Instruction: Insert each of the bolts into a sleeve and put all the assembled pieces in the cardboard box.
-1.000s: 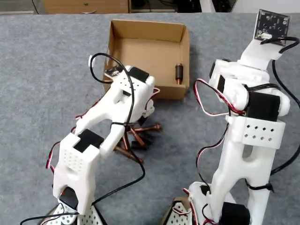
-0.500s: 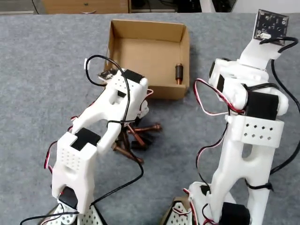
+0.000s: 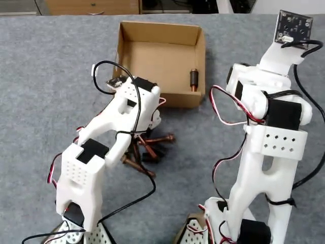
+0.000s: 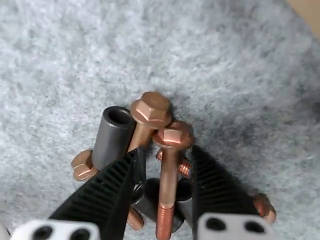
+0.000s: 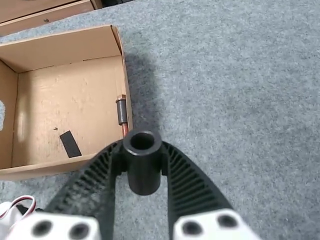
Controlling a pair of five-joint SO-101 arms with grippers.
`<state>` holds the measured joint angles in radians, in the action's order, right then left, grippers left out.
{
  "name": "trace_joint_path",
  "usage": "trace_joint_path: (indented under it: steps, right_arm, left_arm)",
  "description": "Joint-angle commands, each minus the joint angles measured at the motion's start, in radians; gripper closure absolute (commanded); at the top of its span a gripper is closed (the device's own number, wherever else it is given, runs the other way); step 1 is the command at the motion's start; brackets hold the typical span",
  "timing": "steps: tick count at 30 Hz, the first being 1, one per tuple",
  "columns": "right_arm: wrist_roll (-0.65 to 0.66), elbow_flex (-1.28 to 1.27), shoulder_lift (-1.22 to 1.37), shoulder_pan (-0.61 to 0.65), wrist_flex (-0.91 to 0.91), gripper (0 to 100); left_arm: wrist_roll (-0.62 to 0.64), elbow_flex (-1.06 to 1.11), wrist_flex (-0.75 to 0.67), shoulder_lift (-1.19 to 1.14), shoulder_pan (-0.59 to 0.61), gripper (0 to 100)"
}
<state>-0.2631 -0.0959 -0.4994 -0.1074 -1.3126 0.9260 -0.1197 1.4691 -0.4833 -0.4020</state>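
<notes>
Over grey felt [image 4: 240, 60], left tool [image 4: 166, 154] gapes around bolt [image 4: 167, 185]; right tool [image 5: 142, 150] grips sleeve [image 5: 143, 170].

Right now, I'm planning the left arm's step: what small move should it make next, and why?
Probably close the left gripper on the copper bolt: its open jaws straddle that bolt's shank, and the right gripper holds a dark sleeve, bore up, ready for it.

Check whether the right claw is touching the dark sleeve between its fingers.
Touching. The right wrist view shows the right claw pressed flush against both sides of the upright dark sleeve, with no gap on either side.
</notes>
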Motion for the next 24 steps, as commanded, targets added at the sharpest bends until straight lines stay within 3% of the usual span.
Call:
trace_joint_path:
  steps: [1, 13, 20, 24]
  right_arm:
    - [0.012, 0.005, -0.001, -0.010, 0.029, 99.7]
    - [0.012, 0.008, -0.007, -0.010, 0.029, 99.7]
    - [0.012, 0.004, -0.007, -0.010, 0.026, 99.7]
    - [0.012, 0.004, -0.007, -0.010, 0.026, 99.7]
  left_arm:
    - [0.006, -0.002, -0.009, 0.008, -0.005, 99]
    - [0.000, -0.040, 0.015, 0.021, -0.003, 98]
    - [-0.092, -0.420, 0.287, 0.021, 0.037, 98]
    - [-0.150, -0.583, 0.292, 0.068, 0.089, 98]
